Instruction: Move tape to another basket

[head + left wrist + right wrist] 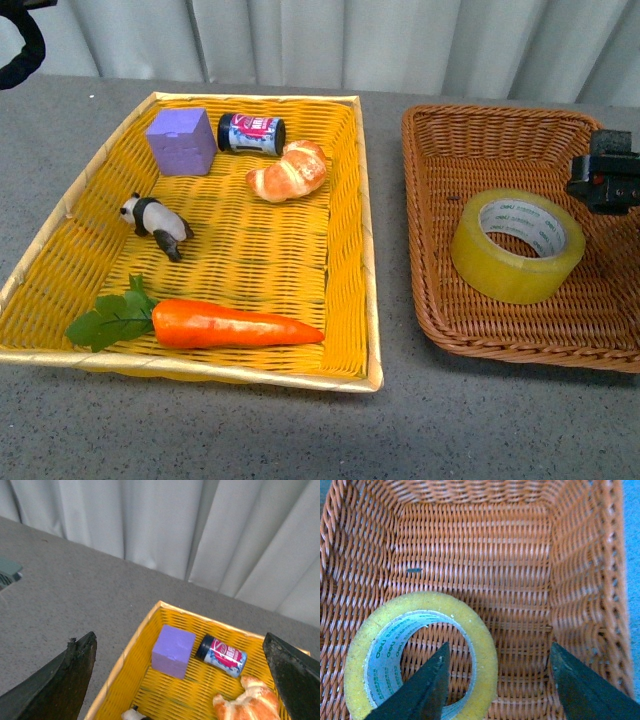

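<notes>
The tape [517, 244], a wide yellowish roll with a white printed core, lies flat in the brown wicker basket [470, 340] on the right. In the right wrist view the tape [485, 645] sits on the basket floor [485, 545]. My right gripper [497, 680] is open above it, one finger over the core hole, the other over bare wicker beside the roll. Part of the right arm [606, 178] shows at the right edge of the front view. My left gripper [182, 680] is open, high up to the left of the yellow basket [125, 665], pointing towards its far left corner.
The yellow basket [370, 330] on the left holds a purple cube [181, 141], a small can [251, 134], a croissant [289, 171], a toy panda [156, 225] and a carrot [235, 324]. A grey table and a pale curtain lie behind.
</notes>
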### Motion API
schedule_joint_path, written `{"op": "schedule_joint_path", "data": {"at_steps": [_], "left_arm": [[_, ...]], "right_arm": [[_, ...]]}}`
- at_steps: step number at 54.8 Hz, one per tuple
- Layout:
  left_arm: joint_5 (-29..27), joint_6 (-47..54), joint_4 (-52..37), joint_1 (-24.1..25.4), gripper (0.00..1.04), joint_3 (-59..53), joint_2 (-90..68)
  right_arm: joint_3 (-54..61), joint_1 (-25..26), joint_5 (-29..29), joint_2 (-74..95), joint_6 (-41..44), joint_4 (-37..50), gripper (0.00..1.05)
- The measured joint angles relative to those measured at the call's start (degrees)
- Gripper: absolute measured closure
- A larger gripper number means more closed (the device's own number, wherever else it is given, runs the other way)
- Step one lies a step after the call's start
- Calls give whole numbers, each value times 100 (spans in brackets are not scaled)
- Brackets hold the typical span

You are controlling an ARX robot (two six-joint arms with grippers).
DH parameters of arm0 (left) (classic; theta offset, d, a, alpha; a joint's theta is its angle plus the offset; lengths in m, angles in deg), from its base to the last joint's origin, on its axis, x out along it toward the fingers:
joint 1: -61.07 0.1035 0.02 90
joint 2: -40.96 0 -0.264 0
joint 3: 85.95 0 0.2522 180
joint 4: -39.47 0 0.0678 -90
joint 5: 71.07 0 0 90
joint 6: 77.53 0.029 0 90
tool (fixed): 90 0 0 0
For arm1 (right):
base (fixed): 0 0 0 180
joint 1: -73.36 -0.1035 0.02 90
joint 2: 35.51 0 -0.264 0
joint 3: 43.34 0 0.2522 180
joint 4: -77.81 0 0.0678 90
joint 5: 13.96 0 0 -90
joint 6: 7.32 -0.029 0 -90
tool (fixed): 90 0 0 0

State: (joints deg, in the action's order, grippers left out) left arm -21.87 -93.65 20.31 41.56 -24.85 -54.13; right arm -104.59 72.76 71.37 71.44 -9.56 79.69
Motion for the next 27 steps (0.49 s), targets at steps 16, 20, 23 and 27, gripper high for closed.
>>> {"op": "schedule_joint_path", "data": {"at_steps": [16, 20, 23, 27], "left_arm": [[1217, 1001, -1707, 142, 24, -966, 295], [2162, 1257, -2308, 330, 36, -1464, 551], [2514, 1362, -2433, 446, 45, -1764, 778], [2785, 1462, -2518, 603, 60, -2210, 1161]], "right_arm": [[1674, 46, 450, -601, 256, 4041, 34], [2179, 57, 481, -682, 256, 5265, 46], [2420, 57, 485, -903, 258, 5654, 55], [2706, 57, 483, -1316, 258, 5729, 67]]}}
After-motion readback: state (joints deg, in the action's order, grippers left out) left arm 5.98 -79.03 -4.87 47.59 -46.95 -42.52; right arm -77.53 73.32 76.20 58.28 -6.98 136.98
